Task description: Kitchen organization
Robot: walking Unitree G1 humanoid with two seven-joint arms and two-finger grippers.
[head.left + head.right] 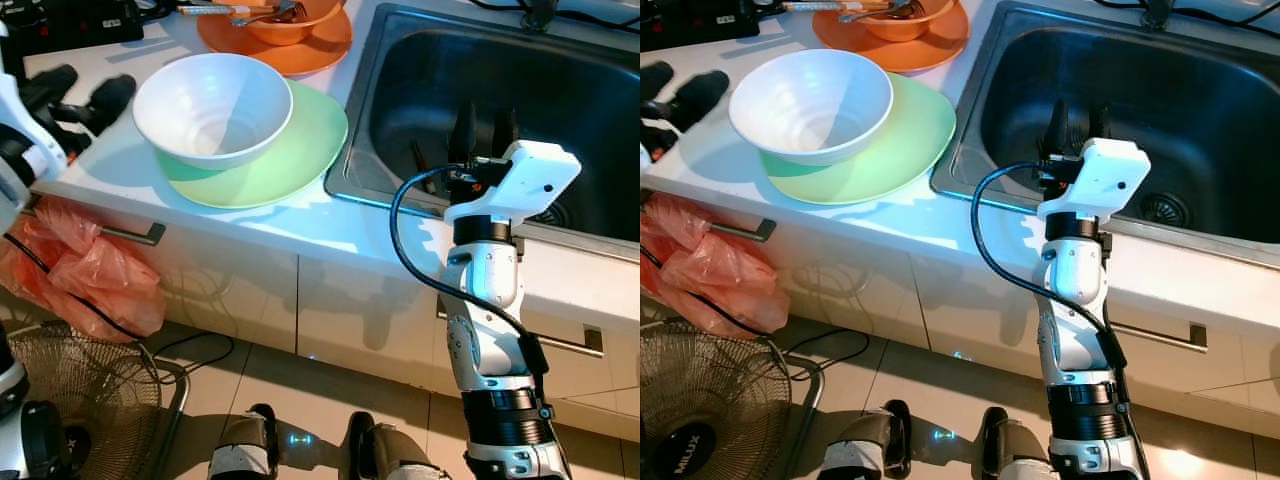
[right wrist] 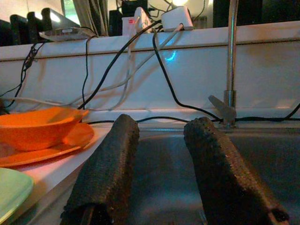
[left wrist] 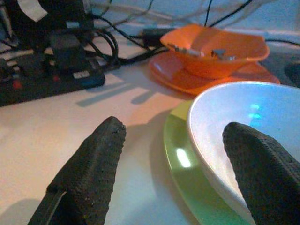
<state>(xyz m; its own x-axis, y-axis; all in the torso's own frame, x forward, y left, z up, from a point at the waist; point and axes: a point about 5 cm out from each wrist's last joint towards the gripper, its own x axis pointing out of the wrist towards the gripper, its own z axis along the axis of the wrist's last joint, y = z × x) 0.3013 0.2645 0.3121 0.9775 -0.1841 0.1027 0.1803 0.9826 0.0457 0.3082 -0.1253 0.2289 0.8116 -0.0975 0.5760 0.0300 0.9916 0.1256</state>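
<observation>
The left pincer [image 1: 85, 100] stands wide open with nothing between its fingers [image 3: 89, 173], low over the white bench [image 1: 110, 160]; one finger sits just beside the rim of the white bowl [image 1: 213, 108], though whether it touches cannot be told. Its arm reaches in from the bench's front edge, the fingers pointing across the bench toward the bowl. The right pincer [image 1: 483, 130] is parted a little and holds nothing, its two fingers [image 2: 108, 178] pointing into the steel sink [image 1: 400, 60] just past the near rim. The right arm rises upright from below the bench front, a black cable looping from its wrist. The white bowl rests on a pale green plate [image 1: 290, 150], which lies between the two pincers, close to the left one and just beside the sink's edge. Beyond the bowl from the left pincer, an orange bowl [image 3: 215, 51] with cutlery in it sits on an orange plate [image 3: 173, 75]. A black power strip [image 3: 42, 79] with cables lies on the bench beyond the left pincer.
</observation>
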